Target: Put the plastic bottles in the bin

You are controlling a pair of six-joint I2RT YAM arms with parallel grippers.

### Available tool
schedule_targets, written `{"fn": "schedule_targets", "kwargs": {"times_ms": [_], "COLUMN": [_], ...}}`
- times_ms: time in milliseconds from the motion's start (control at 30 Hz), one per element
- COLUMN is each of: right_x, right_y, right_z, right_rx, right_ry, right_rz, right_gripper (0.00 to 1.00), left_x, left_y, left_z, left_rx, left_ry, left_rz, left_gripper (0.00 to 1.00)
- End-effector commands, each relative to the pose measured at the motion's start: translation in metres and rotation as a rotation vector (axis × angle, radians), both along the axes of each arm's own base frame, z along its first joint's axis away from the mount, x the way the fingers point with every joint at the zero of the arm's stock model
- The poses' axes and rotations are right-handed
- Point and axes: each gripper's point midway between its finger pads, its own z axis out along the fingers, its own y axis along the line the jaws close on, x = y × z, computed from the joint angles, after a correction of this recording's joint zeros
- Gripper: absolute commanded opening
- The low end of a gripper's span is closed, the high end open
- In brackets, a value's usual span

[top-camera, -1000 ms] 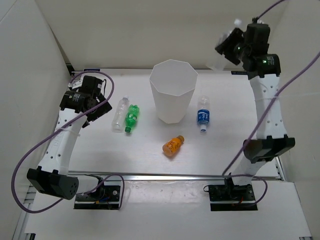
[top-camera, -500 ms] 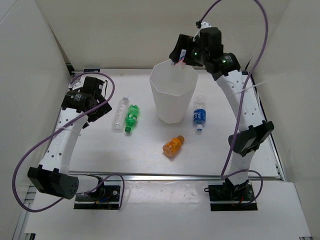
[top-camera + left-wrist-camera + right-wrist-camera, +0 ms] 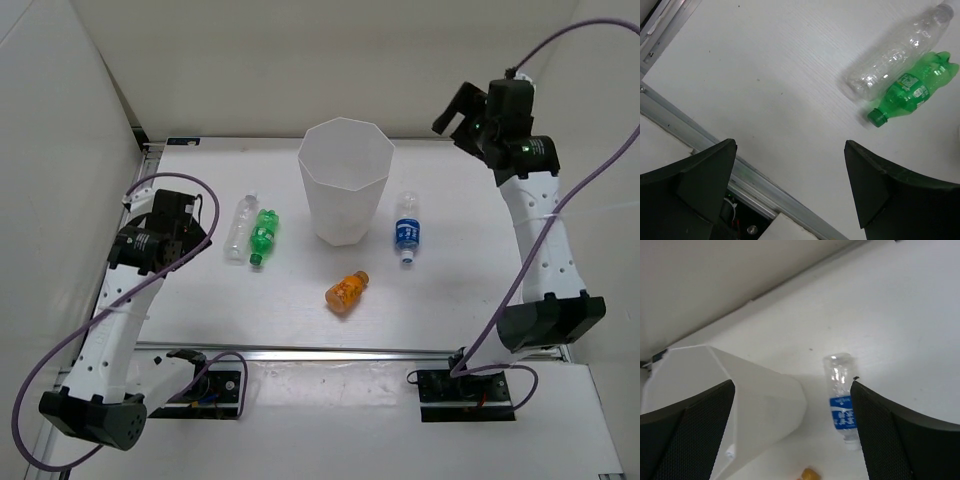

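White perforated links (image 3: 125,305), black joints (image 3: 545,320), purple cables (image 3: 600,22), black jaws.

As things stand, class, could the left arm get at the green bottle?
Probably yes. The left gripper is open and hangs near the green bottle, which nothing covers. The clear bottle lying close alongside may crowd the grasp.

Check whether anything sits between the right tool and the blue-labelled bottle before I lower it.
Nothing visible does. The right tool hangs open above the far right of the table. The blue-labelled bottle lies alone below and to its left. The bin stands beside the bottle, apart from it and not in the path.
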Motion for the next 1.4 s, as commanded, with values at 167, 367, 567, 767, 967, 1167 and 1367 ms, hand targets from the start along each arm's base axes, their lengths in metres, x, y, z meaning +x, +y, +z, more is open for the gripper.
{"fn": "schedule_targets", "kwargs": {"times_ms": [167, 367, 567, 767, 967, 1167, 1367], "right_x": [-0.011, -0.01, -0.002, 0.003, -0.005, -0.017, -0.017], "right_y": [-0.006, 0.003, 0.013, 0.024, 0.026, -0.005, 0.02], "right_z": [-0.182, -0.248, -0.288, -0.32, -0.34, -0.302, -0.137], "right_rx": [0.018, 0.0, 0.028, 0.063, 0.082, 0.05, 0.106], "right_ry": [0.485, 0.632, 0.725, 0.8, 0.878, 0.849, 0.466], "right_rz": [0.028, 0.118, 0.164, 0.176, 0.161, 0.023, 0.001], "right_gripper": [1.0, 1.0, 1.0, 1.0, 0.91, 0.43, 0.27], "left_x": [0.023, 0.023, 0.016, 0.012, 0.016, 0.018, 0.024], "left_y": [-0.009, -0.01, -0.013, -0.014, -0.019, -0.029, -0.029], "left_z": [0.011, 0.008, -0.005, -0.013, -0.016, -0.017, -0.014], "left_rx": [-0.017, -0.005, -0.016, -0.021, -0.034, -0.084, -0.076], "left_ry": [-0.104, -0.081, -0.031, 0.007, 0.028, 0.025, -0.002], "left_rz": [-0.074, -0.102, -0.116, -0.123, -0.134, -0.167, -0.171], "left_gripper": [1.0, 1.0, 1.0, 1.0, 1.0, 1.0, 1.0]}}
